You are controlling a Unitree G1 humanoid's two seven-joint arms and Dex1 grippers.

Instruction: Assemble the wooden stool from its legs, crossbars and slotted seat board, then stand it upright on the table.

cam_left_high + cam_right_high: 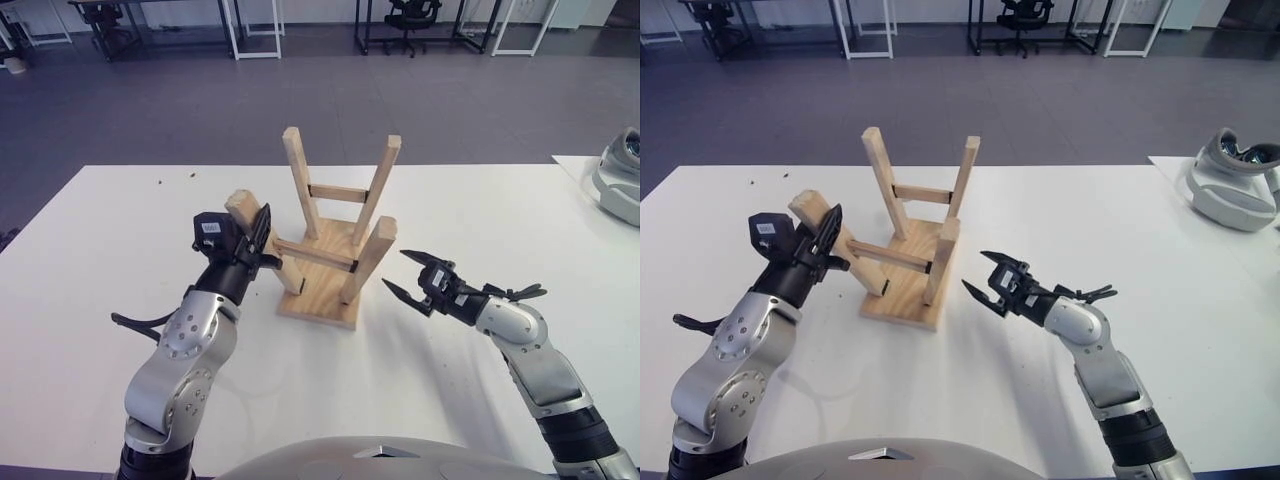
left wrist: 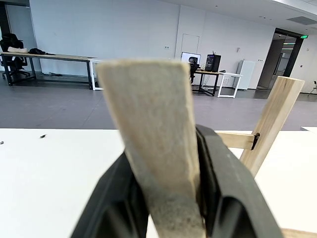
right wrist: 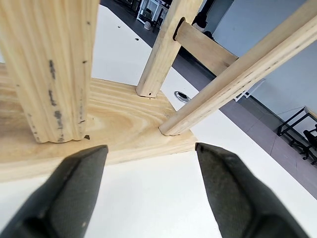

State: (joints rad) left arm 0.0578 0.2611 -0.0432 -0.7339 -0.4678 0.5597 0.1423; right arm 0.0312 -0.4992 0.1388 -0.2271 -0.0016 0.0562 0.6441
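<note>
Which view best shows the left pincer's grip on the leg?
Left wrist view: leg clamped between both fingers. Eye views show the left pincer from behind; the right wrist view faces the seat board.

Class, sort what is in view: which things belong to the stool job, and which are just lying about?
Job: seat board, legs, crossbars, left gripper shut on a leg, right gripper open.
Lying about: headset on the table.

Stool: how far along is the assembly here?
Done: legs and crossbars look seated in the seat board, which lies flat on the table, legs up. In hand: left gripper shut on one leg; right gripper open near the board. Left: stand it upright.
</note>
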